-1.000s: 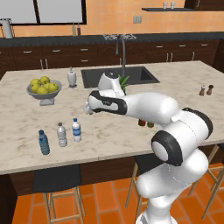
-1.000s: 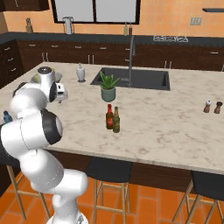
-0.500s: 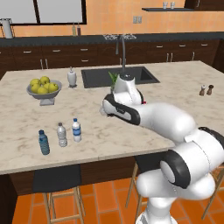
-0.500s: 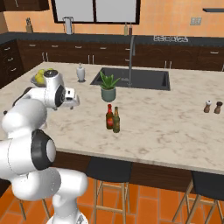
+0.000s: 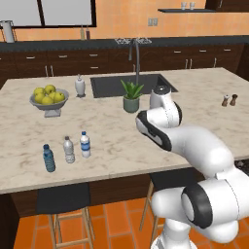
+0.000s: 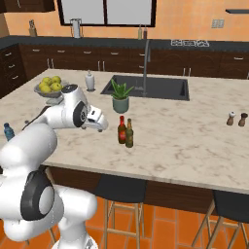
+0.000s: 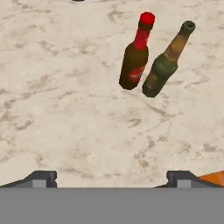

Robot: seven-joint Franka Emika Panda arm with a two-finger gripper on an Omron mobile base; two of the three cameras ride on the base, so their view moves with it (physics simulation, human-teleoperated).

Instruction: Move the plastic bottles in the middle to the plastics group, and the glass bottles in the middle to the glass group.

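I have the gripper (image 6: 103, 124) hanging above the marble island counter (image 6: 185, 146), its fingers spread wide with nothing between them. In the hand view both fingertips (image 7: 41, 178) sit far apart at the bottom, over bare counter.

The two slim glass bottles stand upright near the middle of the counter, just in front of the potted plant (image 6: 120, 97) that sits by the sink (image 6: 160, 87). The red-brown bottle (image 6: 121, 130) with its red top and the olive-brown bottle (image 6: 129, 133) are just beside each other; I cannot tell if they touch. The gripper is just to the left of them in the right base view, apart from both.

Toward the counter's front left edge, three small plastic bottles stand in a short row: the blue-tinted bottle (image 5: 48, 158), the greyish clear bottle (image 5: 69, 150), and the blue-labelled clear bottle (image 5: 85, 144), close together.

Near the right end of the counter are the salt and pepper mills, one with a white top and one with a dark top, side by side and well apart from the slim pair.

A bowl of yellow-green fruit and a white dispenser (image 5: 80, 86) sit toward the back left.
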